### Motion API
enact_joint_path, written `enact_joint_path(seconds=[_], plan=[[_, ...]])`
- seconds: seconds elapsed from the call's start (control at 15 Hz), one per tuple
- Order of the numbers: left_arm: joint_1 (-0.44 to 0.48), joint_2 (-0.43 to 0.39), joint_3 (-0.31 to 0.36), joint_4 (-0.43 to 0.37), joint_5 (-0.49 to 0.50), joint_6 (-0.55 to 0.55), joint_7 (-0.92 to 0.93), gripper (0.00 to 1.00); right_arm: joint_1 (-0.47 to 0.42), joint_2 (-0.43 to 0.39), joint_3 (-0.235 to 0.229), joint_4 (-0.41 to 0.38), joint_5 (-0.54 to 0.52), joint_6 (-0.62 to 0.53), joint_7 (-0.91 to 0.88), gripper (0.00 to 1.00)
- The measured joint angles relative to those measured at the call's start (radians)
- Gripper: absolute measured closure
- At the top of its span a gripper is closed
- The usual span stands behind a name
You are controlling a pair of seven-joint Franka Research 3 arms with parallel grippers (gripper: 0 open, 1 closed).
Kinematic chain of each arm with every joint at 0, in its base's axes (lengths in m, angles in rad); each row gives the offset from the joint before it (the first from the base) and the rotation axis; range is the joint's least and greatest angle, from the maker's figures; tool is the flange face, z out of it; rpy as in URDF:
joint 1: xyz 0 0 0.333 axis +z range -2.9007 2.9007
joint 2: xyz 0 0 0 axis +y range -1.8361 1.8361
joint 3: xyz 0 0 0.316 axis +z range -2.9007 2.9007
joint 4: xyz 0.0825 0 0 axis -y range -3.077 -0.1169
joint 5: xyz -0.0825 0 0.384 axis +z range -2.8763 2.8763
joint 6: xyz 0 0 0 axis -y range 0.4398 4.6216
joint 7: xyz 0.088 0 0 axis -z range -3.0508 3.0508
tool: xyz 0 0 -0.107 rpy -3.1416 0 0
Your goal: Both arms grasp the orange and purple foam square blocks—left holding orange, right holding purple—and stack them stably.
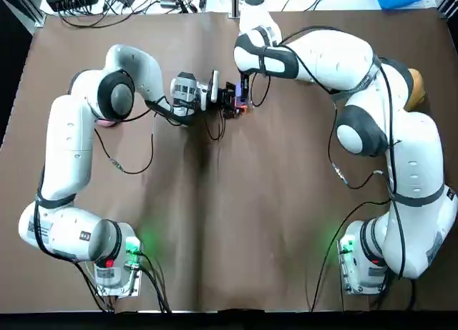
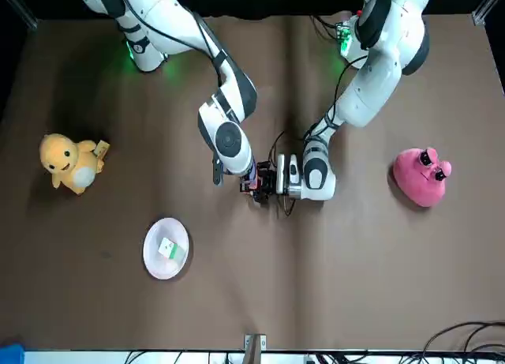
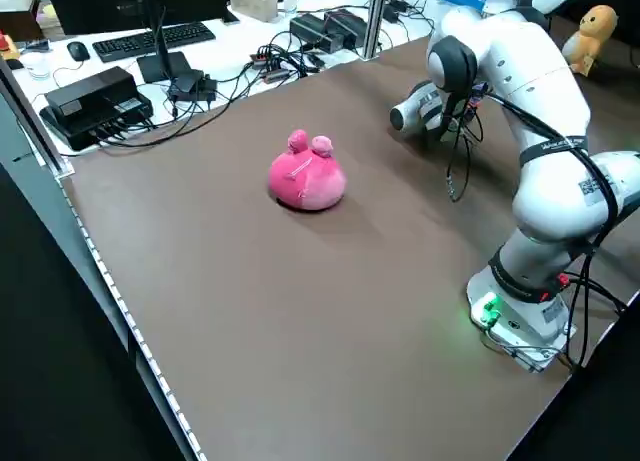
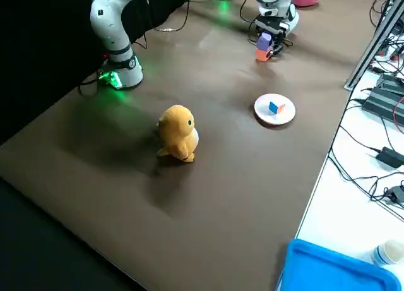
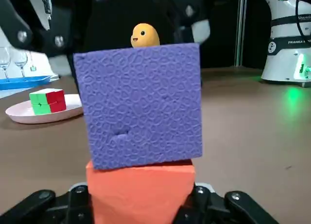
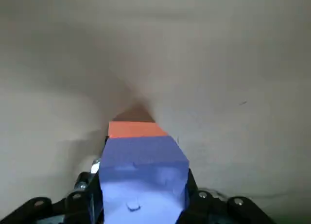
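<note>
The purple foam block (image 5: 141, 105) sits atop the orange foam block (image 5: 141, 195). The left hand (image 5: 141, 209) pinches orange and the right hand (image 6: 141, 207) pinches purple. Only releasing looks left.

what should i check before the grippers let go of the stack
1. Stack order: purple foam block sits on orange foam block: ok.
2. Faces lined up: not ok, purple looks slightly tilted against orange in the left wrist view.
3. Left gripper jaws shut on orange: ok.
4. Right gripper jaws shut on purple: ok.
5. Orange resting on the table: cannot tell.
6. Plate with its small cube stands apart from the stack: ok.
</note>
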Motion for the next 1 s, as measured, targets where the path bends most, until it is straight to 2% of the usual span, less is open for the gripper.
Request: enact_joint_path(seconds=[0.13,0.2,0.33,0.4,0.47,0.6,0.73,1.0], plan=[[0.0,0.0,0.0,0.002,0.002,0.001,0.002,0.39,0.0,0.009,0.0,0.0,0.0,0.008,0.0,0.32],[0.0,0.0,0.001,0.004,0.002,0.008,0.003,0.32,0.0,0.011,0.0,0.0,0.0,0.01,0.0,0.31],[0.0,0.0,0.003,0.007,0.004,0.011,0.004,0.29,0.0,0.014,0.0,0.0,0.0,0.011,0.0,0.29],[0.0,0.0,0.003,0.008,0.004,0.012,0.004,0.22,0.0,0.014,0.0,0.0,0.0,0.011,0.0,0.26],[0.0,0.0,0.004,0.009,0.004,0.012,0.004,0.22,0.0,0.015,0.0,0.0,0.0,0.011,0.0,0.26],[0.0,0.0,0.005,0.01,0.005,0.012,0.005,0.16,0.0,0.015,0.0,0.0,0.0,0.011,0.0,0.18],[0.0,0.0,0.005,0.01,0.01,0.012,0.005,0.16,0.0,0.015,0.0,0.0,0.0,0.011,-0.001,0.08],[0.0,0.0,0.005,0.01,0.015,0.012,0.005,0.13,-0.002,0.015,-0.001,0.0,0.0,0.011,-0.001,0.08]])
